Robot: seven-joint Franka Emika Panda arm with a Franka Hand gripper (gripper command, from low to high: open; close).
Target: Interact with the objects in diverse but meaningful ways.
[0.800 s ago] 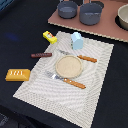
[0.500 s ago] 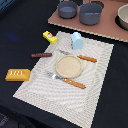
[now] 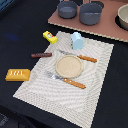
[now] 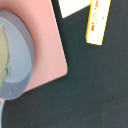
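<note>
Gripper: my gripper is outside both views; state cannot be told.
Carton [image 3: 77,40]: upright on placemat [image 3: 97,87], beside plate [image 3: 68,66].
Packet [image 3: 49,36]: at placemat corner.
Loaf [image 3: 18,75]: on counter [image 3: 20,30], off placemat.

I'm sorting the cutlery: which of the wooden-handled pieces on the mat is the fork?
The fork is the piece on the near side of the tan plate, with prongs at its metal end. The knife, beyond the plate by the blue carton, has a plain blade.
</note>
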